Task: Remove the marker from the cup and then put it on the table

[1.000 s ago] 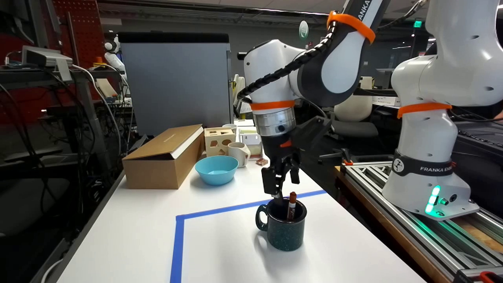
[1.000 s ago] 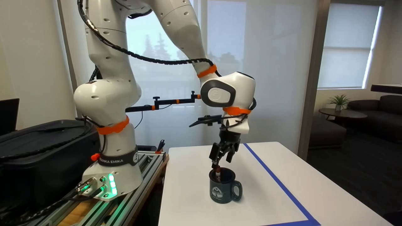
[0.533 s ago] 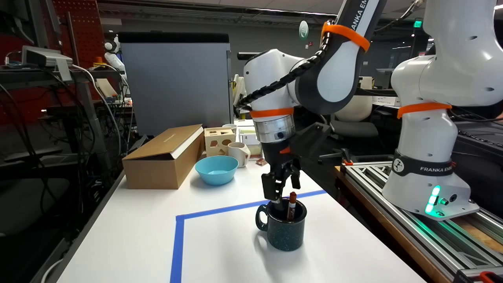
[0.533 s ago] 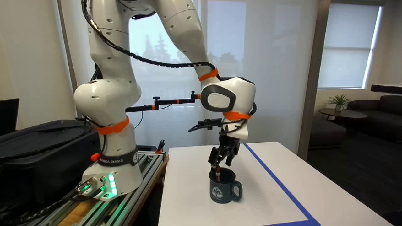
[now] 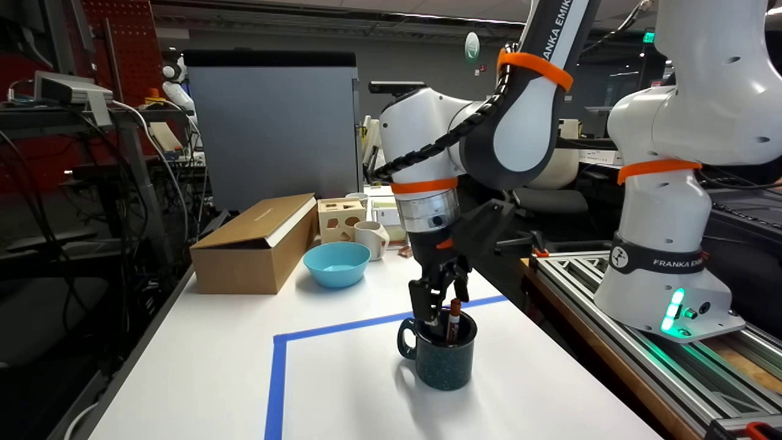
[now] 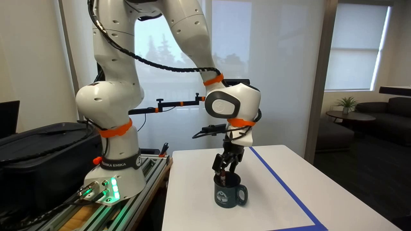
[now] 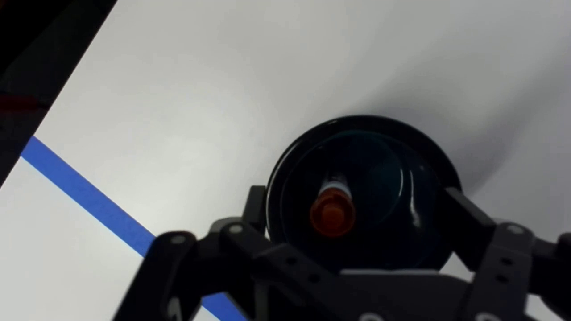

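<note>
The dark teal-blue cup (image 5: 445, 365) stands upright on the white table (image 5: 201, 373); it also shows in an exterior view (image 6: 226, 196) and in the wrist view (image 7: 366, 122). The marker (image 5: 453, 322) leans inside the cup with its red-orange end up, above the rim; it also shows in an exterior view (image 6: 222, 177) and in the wrist view (image 7: 333, 214). Its lower end is hidden in the cup. My gripper (image 7: 359, 207) is open and points down at the cup's mouth, its fingers on either side of the marker, not touching it. It shows in both exterior views (image 5: 448, 309) (image 6: 225, 171).
Blue tape lines (image 5: 278, 385) mark the table around the cup. Farther back stand a light blue bowl (image 5: 337, 264), a cardboard box (image 5: 250, 250), a wooden shape box (image 5: 339, 220) and a white mug (image 5: 369, 238). The cup's handle (image 6: 243, 195) sticks out to one side.
My open gripper has moved down, and its fingertips are now at the level of the cup's rim. The cup and marker have not moved.
</note>
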Robot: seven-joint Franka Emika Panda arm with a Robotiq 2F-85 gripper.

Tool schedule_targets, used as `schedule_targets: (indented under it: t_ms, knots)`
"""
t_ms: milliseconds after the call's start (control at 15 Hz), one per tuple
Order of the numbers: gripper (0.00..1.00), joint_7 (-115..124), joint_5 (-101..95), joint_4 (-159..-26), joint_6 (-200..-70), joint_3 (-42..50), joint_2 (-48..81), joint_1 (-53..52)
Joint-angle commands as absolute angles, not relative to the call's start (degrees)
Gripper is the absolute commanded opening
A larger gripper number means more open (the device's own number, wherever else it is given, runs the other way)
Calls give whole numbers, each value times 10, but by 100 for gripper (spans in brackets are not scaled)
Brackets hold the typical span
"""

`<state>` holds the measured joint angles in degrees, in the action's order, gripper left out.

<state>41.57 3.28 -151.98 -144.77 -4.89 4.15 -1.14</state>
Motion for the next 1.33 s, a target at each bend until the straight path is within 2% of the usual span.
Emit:
schedule_targets:
  t_ms: [0, 467, 600, 667, 1267]
  knots:
    - [66, 412, 52, -1519, -1458, -41, 48, -25]
    - [11, 413, 49, -1520, -1456, -40, 44, -32]
    - [0, 415, 46, -1525, -1449, -42, 30, -36]
    - [5, 417, 44, -1528, -1446, -42, 23, -38]
    - [5, 419, 44, -1538, -1332, -59, -132, -44]
